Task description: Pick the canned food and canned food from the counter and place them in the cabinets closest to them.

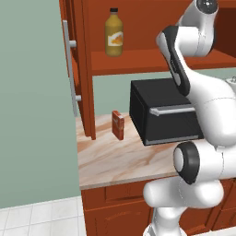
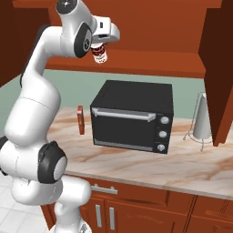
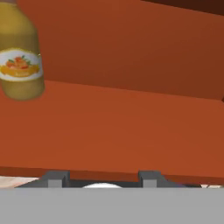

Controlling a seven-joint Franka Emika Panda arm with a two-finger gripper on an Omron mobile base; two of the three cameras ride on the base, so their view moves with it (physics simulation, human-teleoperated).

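Note:
My gripper [image 2: 100, 49] is raised in front of the open red-brown cabinet [image 2: 150, 63] and is shut on the red-labelled can [image 2: 100, 55] with white bands. The can hangs just above the shelf edge, over the left of the black oven. In the hand view the finger tips [image 3: 54, 178] point at the cabinet shelf [image 3: 131, 127], and a pale sliver of the can's top [image 3: 101, 186] shows between them. The beige marbled counter [image 1: 115, 156] lies below. The cabinet's left door [image 1: 69, 55] stands open with its long silver handle. The squat blue can is out of view.
A yellow-labelled bottle [image 1: 114, 39] stands at the left of the shelf, up and to the left in the hand view. The oven [image 2: 132, 116] takes the middle of the counter, with a flat red box [image 1: 118, 124] to its left and a white paper towel roll on a wire stand [image 2: 201, 120] to its right.

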